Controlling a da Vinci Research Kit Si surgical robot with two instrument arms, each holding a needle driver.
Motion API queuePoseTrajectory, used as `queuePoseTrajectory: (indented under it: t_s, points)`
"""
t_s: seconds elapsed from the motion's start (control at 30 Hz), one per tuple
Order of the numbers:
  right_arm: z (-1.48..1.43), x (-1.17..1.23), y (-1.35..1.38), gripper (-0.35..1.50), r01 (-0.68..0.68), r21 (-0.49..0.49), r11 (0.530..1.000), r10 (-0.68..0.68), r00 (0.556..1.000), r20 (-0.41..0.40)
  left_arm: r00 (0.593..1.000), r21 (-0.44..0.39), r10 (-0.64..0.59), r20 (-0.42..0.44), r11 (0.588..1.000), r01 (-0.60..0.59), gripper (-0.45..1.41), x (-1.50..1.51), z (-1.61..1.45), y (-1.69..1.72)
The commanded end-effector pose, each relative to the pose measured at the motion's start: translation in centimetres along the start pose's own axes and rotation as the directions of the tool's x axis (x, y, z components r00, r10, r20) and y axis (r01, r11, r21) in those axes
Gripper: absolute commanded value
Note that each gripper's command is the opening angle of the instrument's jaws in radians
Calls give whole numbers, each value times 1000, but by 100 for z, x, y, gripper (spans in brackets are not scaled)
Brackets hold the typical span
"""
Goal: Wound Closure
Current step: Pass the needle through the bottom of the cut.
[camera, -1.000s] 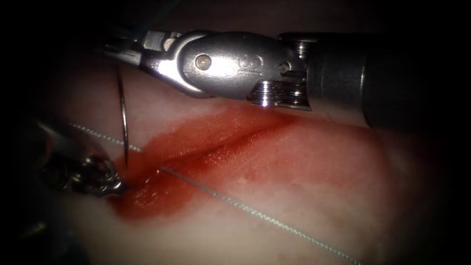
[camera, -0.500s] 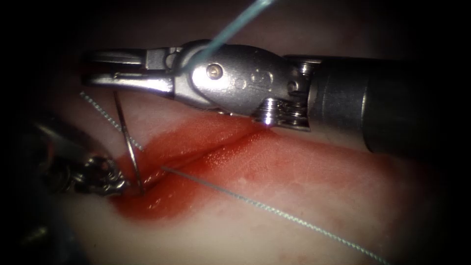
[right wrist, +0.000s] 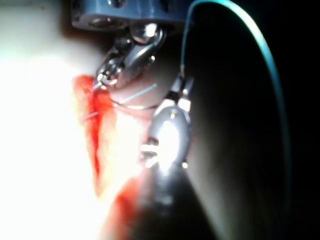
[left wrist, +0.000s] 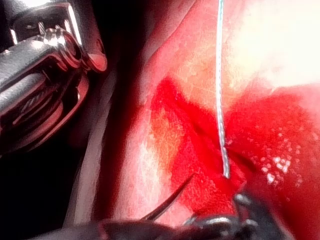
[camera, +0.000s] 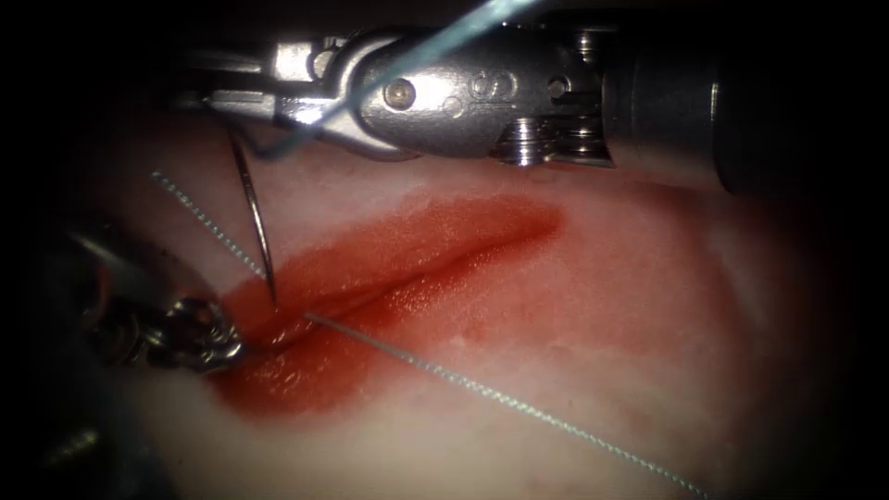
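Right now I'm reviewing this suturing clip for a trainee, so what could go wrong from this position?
1. The right tool holds the needle near its thread end, far from the tip, which rests at the cut's left end; it could twist in the grip.
2. The thread lies across the tissue and exits the cut by the tip, so it may snag.
3. The left tool grips the tissue edge beside the tip; the needle might strike it.

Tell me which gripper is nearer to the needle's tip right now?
Left. The left gripper sits at the left end of the cut, just below the tip of the needle. The right gripper holds the needle's other end, above the cut.
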Motion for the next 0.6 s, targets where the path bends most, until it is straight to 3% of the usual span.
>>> queuePoseTrajectory:
  t_s: [0.03, 0.37, 0.6]
  points:
    - [13, 0, 8, -35, 4, -1, 1000, -4, 1000, -7, 1000, 0, 4, 4, 1000, -4, -45, -12, -4, -3]
    - [10, 6, -2, -35, -1, 48, 999, 2, 1000, -28, 1000, 1, 5, 3, 1000, -5, -45, -12, -4, -3]
    - [8, 3, -6, -35, 87, 96, 992, -87, 996, -3, 1000, 1, 4, 3, 1000, -4, -45, -12, -4, -4]
